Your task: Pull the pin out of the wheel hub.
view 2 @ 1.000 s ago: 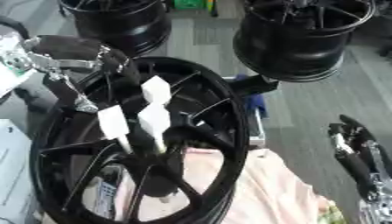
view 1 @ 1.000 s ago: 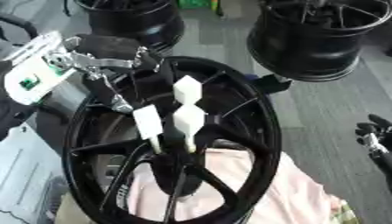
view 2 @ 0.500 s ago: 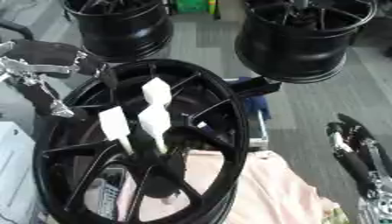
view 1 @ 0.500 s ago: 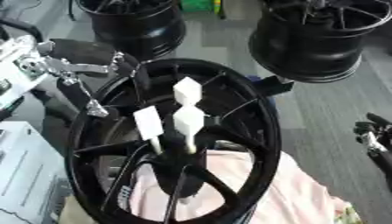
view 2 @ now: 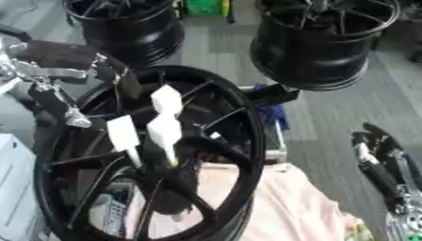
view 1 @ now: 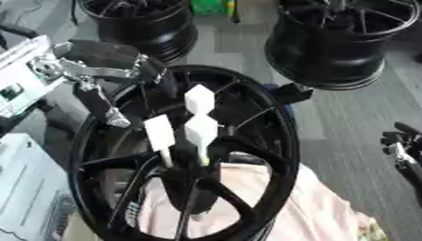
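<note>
Left eye view: left hand [view 1: 107,61] w/ fingers part-curled, holding nothing, hovers at upper-left rim of wheel hub [view 1: 185,155]; three white pins [view 1: 200,129] stand near-upright at hub centre, down-right of it; right hand [view 2: 383,169] idle, farther off.

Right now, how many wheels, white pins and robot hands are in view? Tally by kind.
Black wheels: 3, the near wheel, far-left wheel, far-right wheel.
White pins: 3, the upper pin, left pin, middle pin.
Robot hands: 2, left hand, right hand.
Total: 8
</note>
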### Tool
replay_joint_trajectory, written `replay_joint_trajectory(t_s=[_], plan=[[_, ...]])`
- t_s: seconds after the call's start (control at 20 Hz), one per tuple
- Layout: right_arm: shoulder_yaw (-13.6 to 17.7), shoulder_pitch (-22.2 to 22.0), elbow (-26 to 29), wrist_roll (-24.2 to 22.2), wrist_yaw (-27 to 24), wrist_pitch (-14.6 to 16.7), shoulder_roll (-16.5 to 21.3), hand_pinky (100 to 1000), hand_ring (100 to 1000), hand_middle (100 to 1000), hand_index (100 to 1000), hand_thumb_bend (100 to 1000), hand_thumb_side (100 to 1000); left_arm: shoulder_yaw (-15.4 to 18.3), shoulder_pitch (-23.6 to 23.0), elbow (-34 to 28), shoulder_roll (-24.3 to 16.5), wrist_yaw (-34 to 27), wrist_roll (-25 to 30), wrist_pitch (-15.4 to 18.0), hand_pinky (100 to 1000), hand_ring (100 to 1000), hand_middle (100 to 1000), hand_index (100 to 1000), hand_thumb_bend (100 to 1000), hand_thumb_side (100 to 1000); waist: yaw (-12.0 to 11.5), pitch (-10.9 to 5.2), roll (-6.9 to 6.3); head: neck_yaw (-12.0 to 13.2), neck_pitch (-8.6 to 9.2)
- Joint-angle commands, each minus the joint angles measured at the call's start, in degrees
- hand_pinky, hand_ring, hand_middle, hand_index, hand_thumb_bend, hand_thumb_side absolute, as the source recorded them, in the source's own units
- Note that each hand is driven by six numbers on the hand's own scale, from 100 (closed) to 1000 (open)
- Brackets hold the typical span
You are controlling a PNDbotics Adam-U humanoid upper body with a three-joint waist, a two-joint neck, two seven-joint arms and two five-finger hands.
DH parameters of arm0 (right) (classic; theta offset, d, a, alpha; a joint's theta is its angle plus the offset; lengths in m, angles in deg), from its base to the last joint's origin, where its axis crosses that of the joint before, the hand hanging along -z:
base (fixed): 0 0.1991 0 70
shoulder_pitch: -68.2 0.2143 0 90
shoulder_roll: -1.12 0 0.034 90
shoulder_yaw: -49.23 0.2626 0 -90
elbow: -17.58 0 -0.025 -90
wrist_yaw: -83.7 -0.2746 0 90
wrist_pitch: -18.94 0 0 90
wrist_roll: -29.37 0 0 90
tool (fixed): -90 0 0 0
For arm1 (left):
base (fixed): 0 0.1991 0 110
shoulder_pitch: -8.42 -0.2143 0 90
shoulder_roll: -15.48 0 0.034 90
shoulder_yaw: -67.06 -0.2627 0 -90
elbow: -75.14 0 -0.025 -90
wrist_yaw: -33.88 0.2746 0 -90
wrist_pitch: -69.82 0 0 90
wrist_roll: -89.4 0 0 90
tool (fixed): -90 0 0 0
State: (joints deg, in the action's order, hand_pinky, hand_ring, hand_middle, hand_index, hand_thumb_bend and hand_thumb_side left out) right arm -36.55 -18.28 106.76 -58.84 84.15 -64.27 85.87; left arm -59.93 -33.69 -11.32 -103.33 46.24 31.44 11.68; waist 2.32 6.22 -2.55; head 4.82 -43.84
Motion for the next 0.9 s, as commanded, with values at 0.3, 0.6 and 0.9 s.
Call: replay_joint_trajectory(t_s=[0.3, 0.6, 0.9], plan=[[0.1, 0.4, 0.6, -0.2, 0.3, 0.0, 1.3, 808, 799, 732, 893, 100, 495, -2.2, 1.4, -0.3, -0.4, -2.3, 19.9, 20.1, 813, 774, 745, 806, 358, 100, 0.2, -0.82, -0.16, -0.1, -0.28], [0.1, 0.4, 0.6, -0.2, 0.3, 0.0, 1.3, 808, 799, 732, 893, 100, 495, -5.0, 1.7, -0.6, 0.3, -3.0, 19.9, 20.0, 806, 748, 708, 771, 319, 100, 0.2, -0.94, -0.29, -0.1, -0.28], [0.1, 0.4, 0.6, -0.2, 0.3, 0.0, 1.4, 808, 799, 732, 893, 100, 495, -6.2, 1.4, -0.5, 0.4, -2.7, 19.9, 20.0, 789, 686, 636, 711, 270, 100, 0.2, -1.08, -0.31, 0.0, -0.28]])
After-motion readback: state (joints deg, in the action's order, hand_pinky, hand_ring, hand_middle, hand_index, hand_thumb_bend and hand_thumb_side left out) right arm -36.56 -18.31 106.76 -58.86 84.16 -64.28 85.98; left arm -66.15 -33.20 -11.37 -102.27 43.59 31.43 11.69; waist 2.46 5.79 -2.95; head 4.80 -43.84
